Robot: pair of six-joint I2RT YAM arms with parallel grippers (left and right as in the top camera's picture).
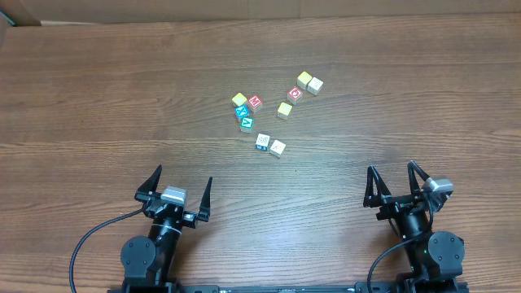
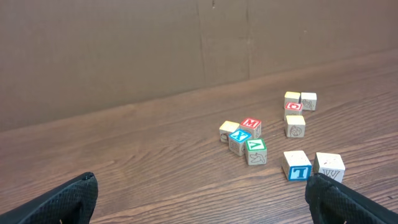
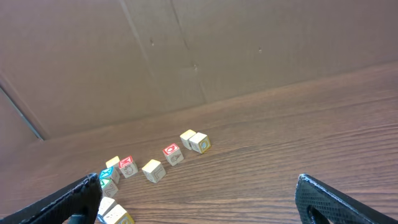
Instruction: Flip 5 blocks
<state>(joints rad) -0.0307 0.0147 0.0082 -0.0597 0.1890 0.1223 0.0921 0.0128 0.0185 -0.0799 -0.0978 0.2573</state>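
Small wooden blocks (image 1: 284,109) show red, teal and yellow faces.

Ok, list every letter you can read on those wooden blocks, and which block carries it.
"M": red-topped wooden cube.
"X": blue-topped wooden cube beside it.
"T": blue side face of a near pale cube.
Green-topped cube: perhaps an inverted "A", unsure.
Red-topped cube farther back: "O" or "Q", too small.
Pale cube beside the "T" one: looks like "W".
Other cubes: unreadable.

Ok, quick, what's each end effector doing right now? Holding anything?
Left end effector: open, holding nothing, short of the blocks.
Right end effector: open, holding nothing.
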